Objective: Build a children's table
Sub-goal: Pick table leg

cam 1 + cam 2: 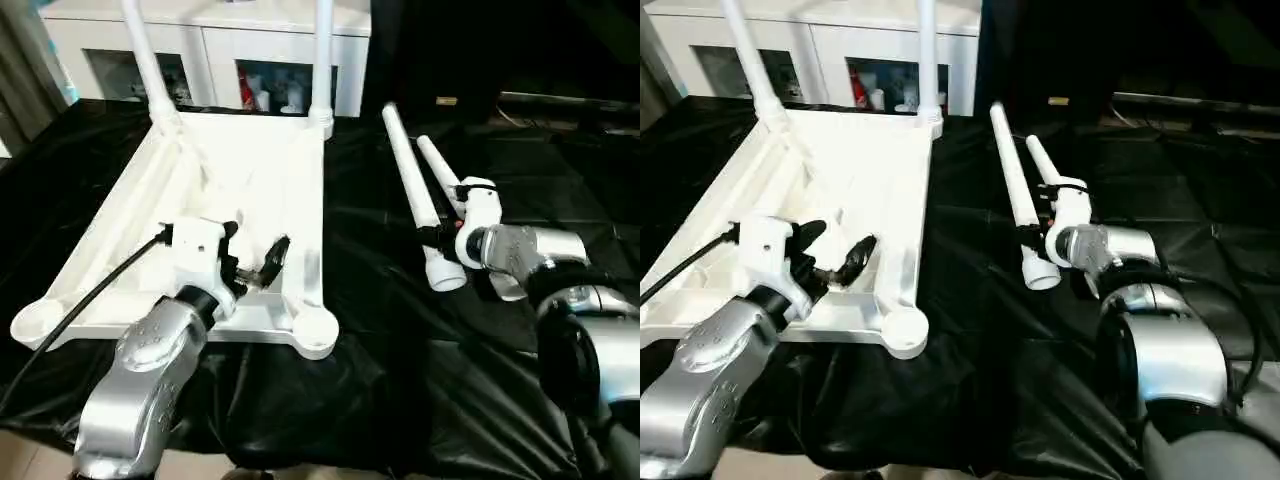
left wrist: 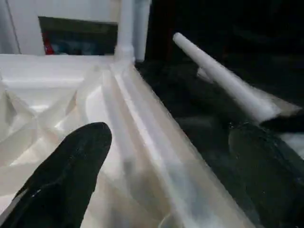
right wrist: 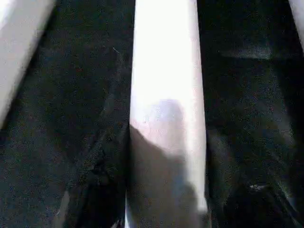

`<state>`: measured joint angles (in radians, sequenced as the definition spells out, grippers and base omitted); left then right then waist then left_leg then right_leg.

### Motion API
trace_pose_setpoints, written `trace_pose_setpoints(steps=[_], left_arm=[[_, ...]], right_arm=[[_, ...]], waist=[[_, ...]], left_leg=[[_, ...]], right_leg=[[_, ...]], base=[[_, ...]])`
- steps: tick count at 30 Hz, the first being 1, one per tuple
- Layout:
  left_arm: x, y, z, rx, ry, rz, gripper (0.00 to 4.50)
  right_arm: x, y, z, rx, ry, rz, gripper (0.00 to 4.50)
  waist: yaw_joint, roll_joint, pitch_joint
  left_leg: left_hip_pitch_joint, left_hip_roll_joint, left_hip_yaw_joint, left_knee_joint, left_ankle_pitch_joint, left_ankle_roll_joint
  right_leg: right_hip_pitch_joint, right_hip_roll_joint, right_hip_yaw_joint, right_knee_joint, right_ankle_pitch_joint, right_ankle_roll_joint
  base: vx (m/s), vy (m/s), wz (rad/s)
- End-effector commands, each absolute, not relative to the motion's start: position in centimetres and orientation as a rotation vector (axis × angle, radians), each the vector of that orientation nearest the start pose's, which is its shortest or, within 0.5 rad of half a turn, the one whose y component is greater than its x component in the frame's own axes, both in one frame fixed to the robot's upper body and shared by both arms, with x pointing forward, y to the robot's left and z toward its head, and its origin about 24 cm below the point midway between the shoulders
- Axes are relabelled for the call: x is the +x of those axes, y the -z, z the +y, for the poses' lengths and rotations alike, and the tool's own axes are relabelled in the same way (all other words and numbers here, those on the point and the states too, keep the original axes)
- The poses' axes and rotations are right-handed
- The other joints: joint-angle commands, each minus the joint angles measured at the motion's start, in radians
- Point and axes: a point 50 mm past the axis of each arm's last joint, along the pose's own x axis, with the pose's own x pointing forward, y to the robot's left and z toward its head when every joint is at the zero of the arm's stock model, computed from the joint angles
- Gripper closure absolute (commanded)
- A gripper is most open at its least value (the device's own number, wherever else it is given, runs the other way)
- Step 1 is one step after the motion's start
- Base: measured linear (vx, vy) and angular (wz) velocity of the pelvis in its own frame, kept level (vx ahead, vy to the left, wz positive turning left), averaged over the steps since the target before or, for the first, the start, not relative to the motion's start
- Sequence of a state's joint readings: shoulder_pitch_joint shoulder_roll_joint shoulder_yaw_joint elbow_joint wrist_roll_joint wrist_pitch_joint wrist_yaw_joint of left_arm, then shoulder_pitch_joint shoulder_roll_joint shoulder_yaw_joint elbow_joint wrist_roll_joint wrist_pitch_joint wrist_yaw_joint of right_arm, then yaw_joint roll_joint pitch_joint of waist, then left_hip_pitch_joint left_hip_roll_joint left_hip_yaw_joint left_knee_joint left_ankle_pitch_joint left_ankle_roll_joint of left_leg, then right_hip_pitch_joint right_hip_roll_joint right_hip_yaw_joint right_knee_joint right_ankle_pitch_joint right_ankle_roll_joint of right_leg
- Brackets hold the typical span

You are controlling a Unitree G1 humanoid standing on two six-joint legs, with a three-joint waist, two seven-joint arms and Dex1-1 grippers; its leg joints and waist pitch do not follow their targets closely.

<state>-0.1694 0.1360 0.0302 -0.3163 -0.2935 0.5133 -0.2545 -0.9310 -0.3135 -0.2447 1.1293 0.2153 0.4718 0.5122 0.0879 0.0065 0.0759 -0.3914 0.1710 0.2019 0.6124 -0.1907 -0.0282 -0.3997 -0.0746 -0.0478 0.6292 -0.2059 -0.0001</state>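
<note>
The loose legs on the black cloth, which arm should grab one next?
The right. Its tool is already down at the two loose legs, with one leg between its fingers. The left tool hovers open over the upturned table top, which already has two legs standing in its far sockets.

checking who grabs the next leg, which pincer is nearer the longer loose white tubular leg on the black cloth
Right. The right pincer sits at the longer loose white tubular leg, near its flared end. The left pincer is over the upturned white plastic tabletop.
</note>
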Motion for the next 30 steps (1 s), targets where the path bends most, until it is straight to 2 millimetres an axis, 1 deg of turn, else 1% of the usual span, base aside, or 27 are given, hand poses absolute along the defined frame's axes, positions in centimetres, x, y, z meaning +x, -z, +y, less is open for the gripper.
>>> trace_pose_setpoints(steps=[1, 2, 3, 4, 6, 7, 8, 9, 10, 11, 12, 13, 14, 15, 16, 18, 19, 20, 21, 22, 24, 26, 28, 30], left_arm=[[27.7, -12.0, 13.7, -0.207, 0.41, 0.017, 0.0], [27.9, -12.1, 13.4, -0.249, 0.424, 0.025, 0.0], [28.0, -12.2, 13.3, -0.261, 0.429, 0.03, 0.0], [28.5, -12.3, 12.7, -0.323, 0.461, 0.055, 0.0], [28.8, -12.4, 12.0, -0.407, 0.507, 0.083, 0.0], [29.0, -12.7, 11.2, -0.491, 0.556, 0.105, 0.0], [29.2, -12.9, 10.8, -0.53, 0.578, 0.108, 0.0], [29.6, -13.7, 9.9, -0.626, 0.637, 0.108, 0.0], [30.0, -14.2, 9.3, -0.674, 0.669, 0.1, 0.0], [30.0, -14.2, 9.3, -0.674, 0.669, 0.1, 0.0], [30.2, -14.4, 9.0, -0.69, 0.683, 0.102, 0.0], [30.4, -14.6, 8.8, -0.704, 0.696, 0.108, 0.0], [30.6, -14.8, 8.5, -0.708, 0.717, 0.113, 0.0], [30.8, -14.9, 8.3, -0.709, 0.73, 0.116, 0.0], [30.9, -15.0, 8.0, -0.707, 0.743, 0.123, 0.0], [31.1, -15.1, 7.7, -0.717, 0.759, 0.143, 0.0], [31.2, -15.2, 7.6, -0.729, 0.768, 0.147, 0.0], [31.2, -15.3, 7.6, -0.746, 0.778, 0.152, 0.0], [31.1, -15.3, 7.4, -0.746, 0.793, 0.157, 0.0], [31.0, -15.3, 7.3, -0.743, 0.803, 0.161, 0.0], [30.8, -15.1, 7.0, -0.736, 0.813, 0.173, 0.0], [30.9, -14.8, 6.9, -0.692, 0.799, 0.172, 0.0], [30.9, -14.8, 7.0, -0.698, 0.789, 0.163, 0.29], [31.1, -14.8, 7.2, -0.709, 0.765, 0.155, 0.36]], right_arm=[[38.5, -9.0, -18.8, 0.385, -0.435, 0.358, 2.62], [38.4, -9.2, -18.8, 0.392, -0.46, 0.321, 2.62], [38.3, -9.2, -18.8, 0.402, -0.471, 0.314, 2.62], [37.7, -9.4, -18.5, 0.474, -0.546, 0.267, 2.62], [37.0, -9.8, -18.3, 0.53, -0.616, 0.214, 2.62], [36.1, -10.1, -17.9, 0.56, -0.697, 0.165, 2.62], [35.6, -10.1, -17.7, 0.562, -0.732, 0.151, 2.62], [34.2, -10.2, -16.9, 0.569, -0.837, 0.119, 2.62], [33.2, -10.3, -16.3, 0.573, -0.908, 0.101, 2.62], [33.2, -10.3, -16.3, 0.573, -0.908, 0.101, 2.62], [32.7, -10.3, -16.1, 0.58, -0.945, 0.095, 2.62], [32.3, -10.4, -15.8, 0.59, -0.977, 0.092, 2.62], [31.7, -10.6, -15.4, 0.593, -1.026, 0.085, 2.62], [31.3, -10.7, -15.1, 0.595, -1.058, 0.081, 2.62], [30.8, -10.8, -14.7, 0.598, -1.094, 0.087, 2.62], [30.0, -10.9, -14.2, 0.594, -1.135, 0.098, 2.62], [29.8, -10.9, -14.0, 0.594, -1.144, 0.105, 2.62], [29.5, -10.9, -13.9, 0.593, -1.153, 0.114, 2.62], [29.5, -10.8, -13.7, 0.582, -1.154, 0.121, 2.62], [29.4, -10.8, -13.6, 0.577, -1.159, 0.125, 2.62], [29.2, -10.7, -13.4, 0.571, -1.174, 0.133, 2.62], [29.0, -10.8, -13.0, 0.565, -1.188, 0.143, 2.62], [29.0, -10.8, -12.9, 0.561, -1.187, 0.146, 2.62], [29.1, -10.7, -12.7, 0.557, -1.175, 0.151, 2.62]], waist=[[0.005, 0.008, -0.082], [0.006, 0.004, -0.084], [0.006, 0.003, -0.084], [0.011, 0.003, -0.084], [0.014, 0.004, -0.086], [0.013, 0.001, -0.085], [0.02, 0.004, -0.086], [0.023, 0.006, -0.082], [0.028, 0.006, -0.088], [0.028, 0.002, -0.085], [0.029, 0.002, -0.087], [0.026, 0.0, -0.086], [0.025, 0.0, -0.083], [0.027, 0.002, -0.084], [0.025, 0.0, -0.082], [0.025, 0.001, -0.082], [0.025, 0.001, -0.082], [0.027, 0.003, -0.082], [0.026, 0.001, -0.083], [0.025, 0.0, -0.082], [0.026, 0.001, -0.082], [0.026, -0.004, -0.083], [0.027, -0.002, -0.082], [0.027, -0.002, -0.083]], left_leg=[[0.024, 0.063, -0.025, -0.064, -0.13, 0.028], [0.021, 0.061, -0.026, -0.062, -0.108, 0.041], [0.021, 0.06, -0.026, -0.062, -0.099, 0.046], [0.022, 0.058, -0.023, -0.059, -0.096, 0.06], [0.022, 0.062, -0.027, -0.06, -0.094, 0.067], [0.021, 0.059, -0.024, -0.06, -0.093, 0.066], [0.024, 0.061, -0.025, -0.059, -0.097, 0.064], [0.025, 0.056, -0.022, -0.058, -0.095, 0.066], [0.025, 0.064, -0.029, -0.06, -0.098, 0.067], [0.019, 0.058, -0.027, -0.062, -0.088, 0.07], [0.021, 0.061, -0.03, -0.062, -0.097, 0.07], [0.019, 0.06, -0.031, -0.063, -0.11, 0.065], [0.019, 0.059, -0.03, -0.064, -0.117, 0.061], [0.023, 0.06, -0.031, -0.064, -0.125, 0.054], [0.02, 0.059, -0.033, -0.067, -0.13, 0.05], [0.022, 0.059, -0.034, -0.068, -0.133, 0.041], [0.022, 0.059, -0.034, -0.068, -0.129, 0.037], [0.022, 0.058, -0.034, -0.069, -0.129, 0.029], [0.02, 0.058, -0.035, -0.069, -0.125, 0.024], [0.018, 0.059, -0.036, -0.07, -0.128, 0.023], [0.02, 0.059, -0.035, -0.069, -0.128, 0.021], [0.019, 0.06, -0.035, -0.069, -0.118, 0.025], [0.019, 0.059, -0.035, -0.069, -0.118, 0.024], [0.019, 0.059, -0.035, -0.069, -0.114, 0.02]], right_leg=[[0.05, -0.074, 0.043, -0.058, 0.009, -0.305], [0.051, -0.071, 0.041, -0.053, 0.032, -0.308], [0.052, -0.07, 0.041, -0.052, 0.039, -0.31], [0.052, -0.068, 0.042, -0.055, 0.03, -0.311], [0.05, -0.068, 0.04, -0.055, 0.014, -0.306], [0.051, -0.065, 0.04, -0.055, 0.01, -0.303], [0.049, -0.067, 0.041, -0.058, -0.001, -0.296], [0.049, -0.06, 0.043, -0.064, -0.001, -0.279], [0.048, -0.067, 0.042, -0.06, 0.004, -0.286], [0.053, -0.065, 0.04, -0.062, 0.002, -0.275], [0.049, -0.07, 0.04, -0.062, -0.014, -0.281], [0.052, -0.073, 0.04, -0.068, -0.057, -0.274], [0.051, -0.072, 0.041, -0.073, -0.078, -0.267], [0.049, -0.073, 0.043, -0.074, -0.107, -0.252], [0.05, -0.072, 0.042, -0.078, -0.132, -0.236], [0.048, -0.072, 0.043, -0.082, -0.155, -0.215], [0.048, -0.072, 0.043, -0.081, -0.155, -0.211], [0.047, -0.073, 0.043, -0.083, -0.161, -0.216], [0.048, -0.072, 0.042, -0.079, -0.149, -0.217], [0.048, -0.073, 0.042, -0.08, -0.153, -0.216], [0.047, -0.074, 0.043, -0.081, -0.16, -0.213], [0.047, -0.073, 0.043, -0.081, -0.153, -0.205], [0.046, -0.075, 0.044, -0.082, -0.159, -0.202], [0.047, -0.075, 0.044, -0.082, -0.153, -0.204]], base=[[0.0, 0.0, 0.0], [0.0, 0.0, 0.0], [0.0, 0.0, 0.0], [0.0, 0.0, 0.0], [0.0, 0.0, 0.0], [0.0, 0.0, 0.0], [0.0, 0.0, 0.0], [0.0, 0.0, 0.0], [0.0, 0.0, 0.0], [0.0, 0.0, 0.0], [0.0, 0.0, 0.0], [0.0, 0.0, 0.0], [0.0, 0.0, 0.0], [0.0, 0.0, 0.0], [0.0, 0.0, 0.0], [0.0, 0.0, 0.0], [0.0, 0.0, 0.0], [0.0, 0.0, 0.0], [0.0, 0.0, 0.0], [0.0, 0.0, 0.0], [0.0, 0.0, 0.0], [0.0, 0.0, 0.0], [0.0, 0.0, 0.0], [0.0, 0.0, 0.0]])
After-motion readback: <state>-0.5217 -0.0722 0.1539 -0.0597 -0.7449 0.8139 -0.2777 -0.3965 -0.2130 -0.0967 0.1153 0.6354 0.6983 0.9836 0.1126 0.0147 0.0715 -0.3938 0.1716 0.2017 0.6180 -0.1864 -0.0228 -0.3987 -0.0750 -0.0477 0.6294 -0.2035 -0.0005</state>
